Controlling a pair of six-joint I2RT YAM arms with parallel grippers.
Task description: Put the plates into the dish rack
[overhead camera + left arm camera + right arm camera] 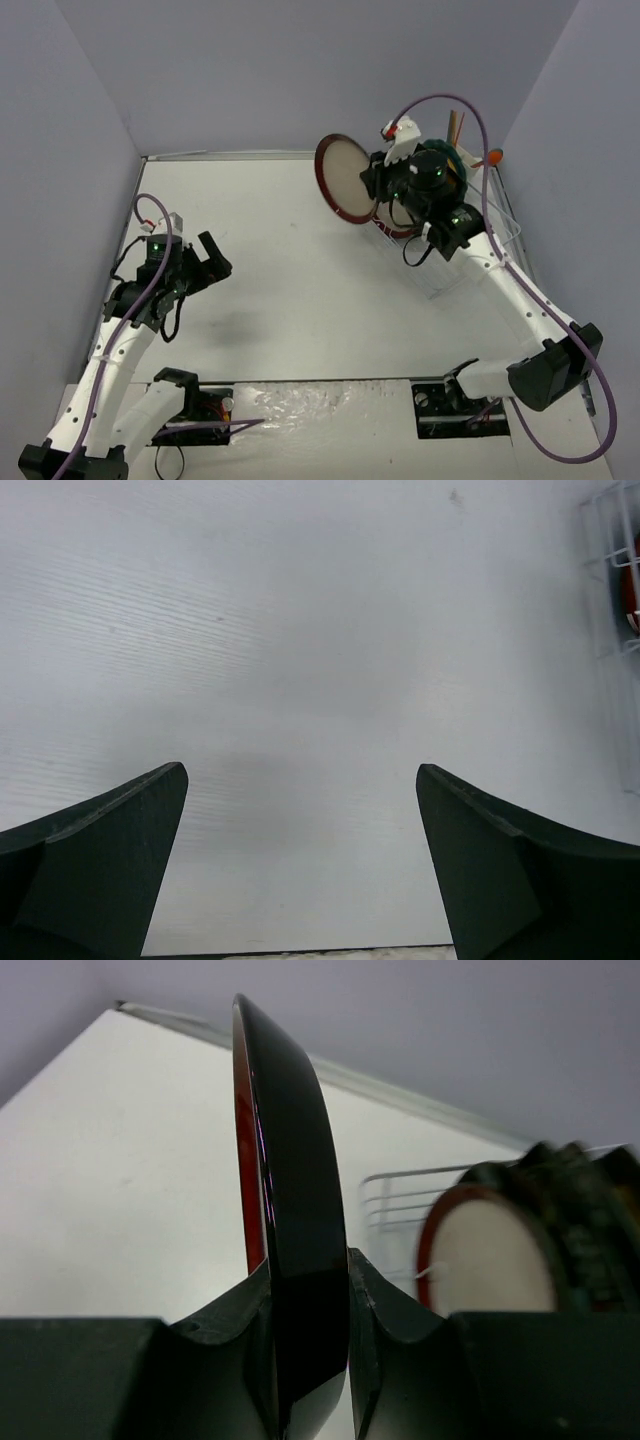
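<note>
My right gripper is shut on the edge of a round plate with a red-brown rim and a cream centre. The plate is held upright above the table, just left of the dish rack. Standing in the rack are a second red-brown rimmed plate and a teal scalloped plate. My left gripper hangs open over the bare table at the left, nothing between its fingers. A corner of the rack shows at the top right of the left wrist view.
Wooden utensils and an orange-tipped one stick up at the rack's far end. Grey walls close in the table on the left, back and right.
</note>
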